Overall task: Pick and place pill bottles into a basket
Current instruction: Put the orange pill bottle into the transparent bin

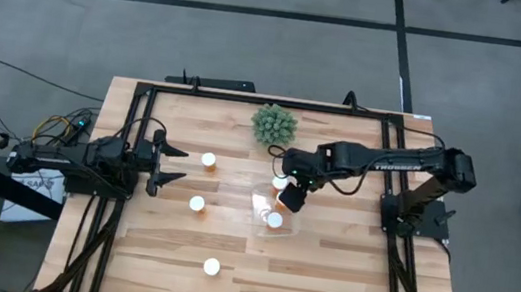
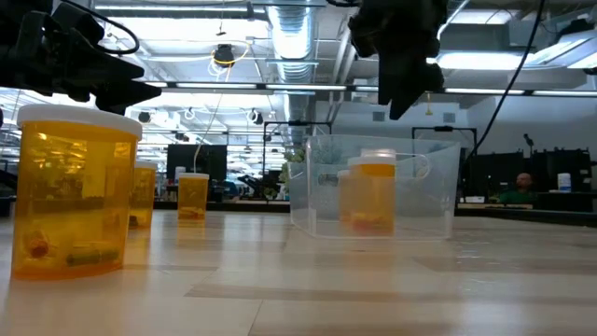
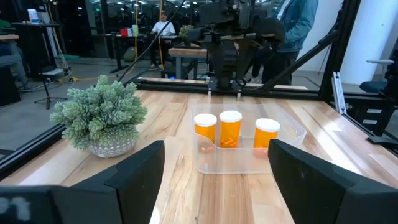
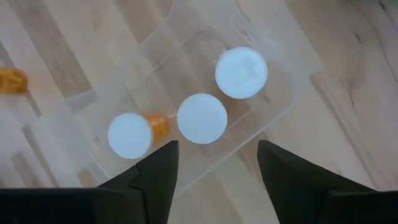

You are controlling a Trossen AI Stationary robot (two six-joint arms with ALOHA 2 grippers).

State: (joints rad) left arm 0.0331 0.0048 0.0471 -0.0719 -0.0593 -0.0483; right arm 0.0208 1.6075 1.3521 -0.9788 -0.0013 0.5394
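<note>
- The basket (image 1: 272, 208) is the landmark: a clear plastic bin with rounded corners, sitting on the wooden table (image 1: 344, 278) near its middle.
- Three pill bottles stand upright inside the basket, white caps up: one (image 4: 241, 72) at one end, one (image 4: 201, 118) in the middle, and one (image 4: 130, 135) at the other end, close to the basket wall.
- In the left wrist view the same three show as a row of orange bottles (image 3: 231, 128) inside the clear walls.
- The right gripper (image 1: 289, 196) hangs directly above the basket, pointing down into it; its two dark fingers (image 4: 152, 180) stand apart and hold nothing, with the middle bottle's cap showing between them.
- Three more pill bottles stand on the table outside the basket, all on its left-arm side: one (image 1: 208, 160) up toward the far edge, one (image 1: 197, 202) level with the basket, and one (image 1: 211, 267) well apart from it toward the near edge.
- The left gripper (image 1: 169, 164) waits well apart from the basket, by the table's left edge, its jaws spread wide and empty, aimed toward the basket.
- A green spiky plant ball (image 1: 274, 125) in a small pot sits just beyond the basket, toward the far edge of the table.
- Beyond the table a person (image 3: 163, 25) is seated in the room, far behind the basket.
</note>
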